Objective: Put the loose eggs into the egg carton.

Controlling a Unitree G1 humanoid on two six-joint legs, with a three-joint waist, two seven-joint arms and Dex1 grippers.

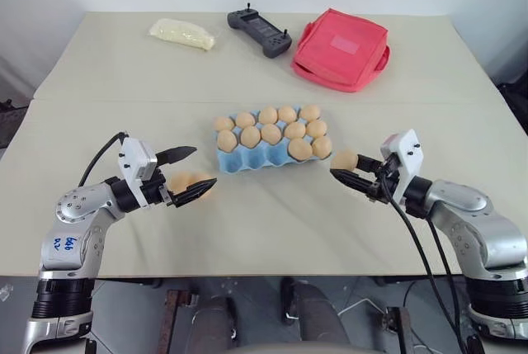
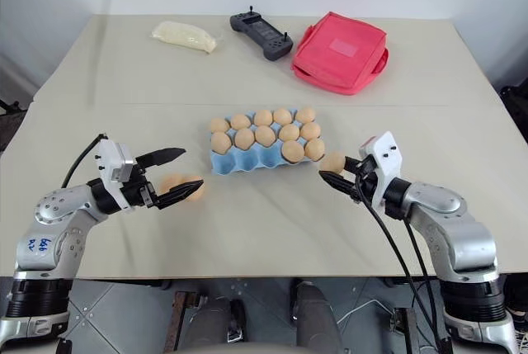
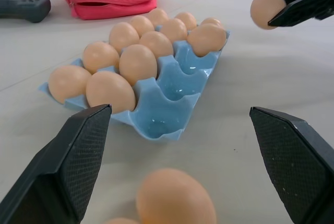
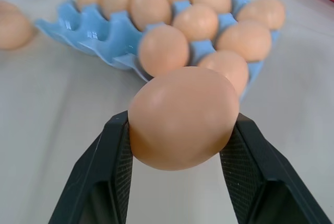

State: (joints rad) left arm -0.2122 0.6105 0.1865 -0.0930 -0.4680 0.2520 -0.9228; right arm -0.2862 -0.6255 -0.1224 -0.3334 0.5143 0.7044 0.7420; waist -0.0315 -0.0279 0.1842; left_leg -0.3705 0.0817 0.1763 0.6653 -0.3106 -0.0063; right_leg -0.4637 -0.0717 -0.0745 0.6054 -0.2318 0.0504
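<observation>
The right pincer (image 1: 345,169) is clamped on one egg (image 4: 182,117), both pads pressed to its sides, held above the desk (image 1: 272,222) just beside the egg carton's (image 1: 247,162) right end. The left pincer (image 1: 191,171) gapes wide and holds nothing; two loose eggs (image 1: 188,181) lie on the desk between its fingers, near the carton's left front corner. The light-blue carton carries twelve eggs in its back and middle rows and the two right-hand front cups; its other front cups stand empty.
</observation>
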